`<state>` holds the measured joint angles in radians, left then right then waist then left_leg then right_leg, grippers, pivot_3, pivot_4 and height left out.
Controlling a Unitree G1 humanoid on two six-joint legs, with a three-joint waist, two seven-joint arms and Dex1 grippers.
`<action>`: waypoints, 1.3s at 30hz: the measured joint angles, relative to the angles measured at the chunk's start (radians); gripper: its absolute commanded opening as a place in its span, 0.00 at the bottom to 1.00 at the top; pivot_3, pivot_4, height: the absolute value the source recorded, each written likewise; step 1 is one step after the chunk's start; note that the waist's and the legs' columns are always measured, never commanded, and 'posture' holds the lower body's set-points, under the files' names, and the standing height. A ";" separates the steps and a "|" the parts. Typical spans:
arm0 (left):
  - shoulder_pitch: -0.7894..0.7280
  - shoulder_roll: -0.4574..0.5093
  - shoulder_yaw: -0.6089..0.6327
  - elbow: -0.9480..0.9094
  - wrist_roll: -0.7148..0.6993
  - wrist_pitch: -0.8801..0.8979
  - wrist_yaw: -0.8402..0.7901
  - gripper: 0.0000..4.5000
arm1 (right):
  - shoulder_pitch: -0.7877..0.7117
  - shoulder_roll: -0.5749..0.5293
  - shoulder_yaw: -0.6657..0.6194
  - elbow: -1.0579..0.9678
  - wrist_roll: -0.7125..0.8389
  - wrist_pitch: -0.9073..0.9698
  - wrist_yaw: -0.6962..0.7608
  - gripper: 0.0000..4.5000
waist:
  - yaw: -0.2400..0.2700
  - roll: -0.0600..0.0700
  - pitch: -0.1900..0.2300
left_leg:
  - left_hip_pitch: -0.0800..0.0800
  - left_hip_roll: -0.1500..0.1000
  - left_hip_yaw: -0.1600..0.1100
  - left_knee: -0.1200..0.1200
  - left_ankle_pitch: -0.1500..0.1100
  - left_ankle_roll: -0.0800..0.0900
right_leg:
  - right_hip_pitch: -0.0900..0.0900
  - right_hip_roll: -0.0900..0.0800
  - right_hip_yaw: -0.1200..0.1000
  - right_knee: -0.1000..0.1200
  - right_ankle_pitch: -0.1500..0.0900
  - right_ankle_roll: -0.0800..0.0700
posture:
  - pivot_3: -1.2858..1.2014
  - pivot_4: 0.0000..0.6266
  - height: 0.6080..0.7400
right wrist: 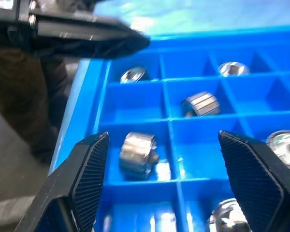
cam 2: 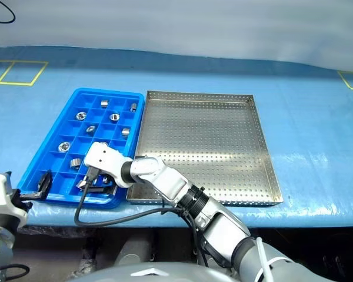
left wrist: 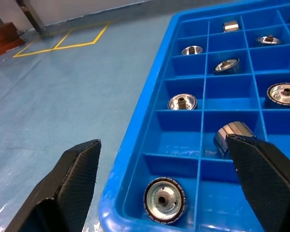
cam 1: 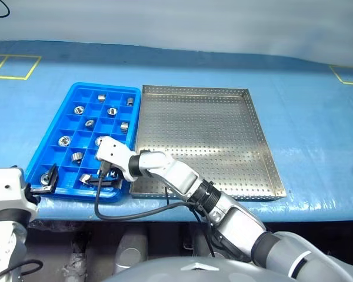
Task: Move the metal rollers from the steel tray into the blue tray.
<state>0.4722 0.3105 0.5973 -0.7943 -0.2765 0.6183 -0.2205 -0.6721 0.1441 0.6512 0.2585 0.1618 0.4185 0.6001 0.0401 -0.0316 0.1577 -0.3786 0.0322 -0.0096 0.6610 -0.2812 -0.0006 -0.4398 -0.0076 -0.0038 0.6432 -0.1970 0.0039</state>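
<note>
Metal rollers (cam 1: 77, 156): all in blue tray (cam 1: 72, 101) compartments, left-centre of frame; steel tray (cam 1: 212, 141) bare. Right gripper (right wrist: 159, 169) jaws apart, empty, over roller lying in near-row cell. Left gripper (left wrist: 159, 183) wide open, empty, at tray's near edge. Rollers likely dense, rigid, slick; pinch across cylindrical sides.

No readable text, label or number anywhere

Rollers in the blue tray, steel tray bare

The metal rollers (cam 1: 111, 111), small shiny cylinders, each lie apart in separate compartments of the blue tray (cam 1: 72, 97), some on end, some on their side. The steel tray (cam 1: 206, 138), perforated with low rims, sits just beside it on the right.
</note>
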 measured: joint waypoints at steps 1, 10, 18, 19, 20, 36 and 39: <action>-0.026 0.012 -0.021 0.011 0.001 0.000 0.000 1.00 | 0.000 0.000 -0.033 -0.034 0.013 0.005 -0.014 0.85 | 0.000 0.001 0.000 | 0.000 0.000 0.000 0.001 0.000 0.000 | 0.000 0.000 0.000 0.000 0.000 0.000 | 0.58 0.24 1.00; -0.269 0.040 -0.276 0.143 0.024 -0.001 -0.019 1.00 | -0.057 -0.039 -0.235 -0.295 0.020 0.007 -0.127 0.85 | -0.023 -0.001 0.000 | 0.000 -0.003 0.003 0.003 0.002 -0.003 | 0.002 -0.001 0.003 -0.001 0.004 0.006 | 0.51 0.24 1.00; -0.529 0.055 -0.459 0.324 0.043 -0.066 -0.093 1.00 | 0.186 -0.299 -0.454 -0.452 -0.055 0.077 -0.244 0.85 | -0.069 0.000 0.000 | -0.001 -0.006 0.009 0.004 0.001 -0.001 | 0.001 -0.003 0.010 -0.002 0.008 0.008 | 0.43 0.24 1.00; -0.554 0.055 -0.476 0.349 0.045 -0.077 -0.103 1.00 | 0.211 -0.320 -0.482 -0.468 -0.056 0.095 -0.254 0.85 | -0.083 0.000 0.000 | -0.001 -0.006 0.010 0.003 0.000 0.000 | 0.000 -0.002 0.012 -0.001 0.008 0.008 | 0.43 0.24 1.00; -0.582 0.055 -0.501 0.376 0.053 -0.091 -0.114 1.00 | 0.241 -0.340 -0.508 -0.485 -0.058 0.112 -0.262 0.85 | -0.099 0.000 0.000 | -0.001 -0.006 0.012 0.003 0.000 0.000 | -0.001 -0.002 0.014 -0.001 0.008 0.009 | 0.42 0.24 1.00; -0.669 -0.004 -0.694 0.561 0.078 -0.280 -0.253 1.00 | 0.459 -0.461 -0.684 -0.628 -0.005 0.179 -0.255 0.85 | -0.298 0.002 -0.001 | 0.000 -0.007 0.018 0.006 -0.002 0.004 | -0.002 0.000 0.026 0.000 0.009 0.023 | 0.38 0.24 1.00; -0.635 0.008 -0.685 0.559 0.080 -0.289 -0.257 1.00 | 0.474 -0.475 -0.677 -0.644 0.045 0.171 -0.187 0.85 | -0.319 0.002 -0.001 | 0.001 -0.006 0.018 0.006 -0.002 0.004 | -0.002 0.001 0.028 0.001 0.009 0.023 | 0.39 0.24 1.00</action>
<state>-0.1626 0.3186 -0.0878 -0.2353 -0.1963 0.3298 -0.4771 -0.1983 -0.3310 -0.0261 -0.3855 0.2065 0.5896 0.4133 -0.2784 -0.0292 0.1566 -0.3776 0.0261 0.0085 0.6666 -0.2831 0.0037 -0.4420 -0.0065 0.0240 0.6439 -0.1878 0.0265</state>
